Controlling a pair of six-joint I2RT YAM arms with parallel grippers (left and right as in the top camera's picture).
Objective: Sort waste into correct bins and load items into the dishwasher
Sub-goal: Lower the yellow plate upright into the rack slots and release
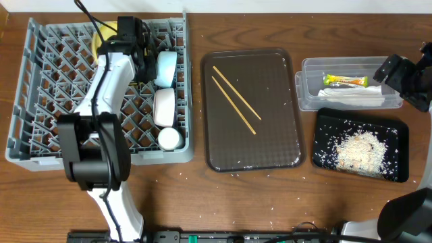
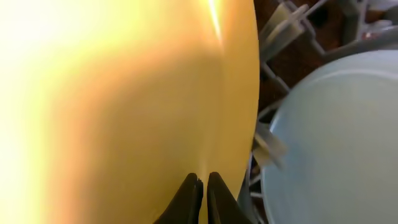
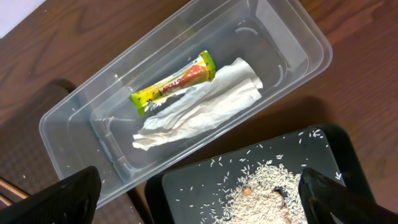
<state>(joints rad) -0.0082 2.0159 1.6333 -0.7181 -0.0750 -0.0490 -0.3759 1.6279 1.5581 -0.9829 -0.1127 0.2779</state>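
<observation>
Wrist view alone shows left gripper [image 2: 203, 188] clenched on yellow plate [image 2: 124, 112] rim; right gripper [image 3: 199, 196] hangs released.

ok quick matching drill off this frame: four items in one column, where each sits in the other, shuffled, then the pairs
Items:
1. foil sachet
2. rice pile
3. chopsticks
4. yellow plate

Places:
A. on the black tray
B. pinched by the left gripper at the dish rack
C. in the clear tub
D. on the brown serving tray

Pairs: 1-C, 2-A, 3-D, 4-B
</observation>
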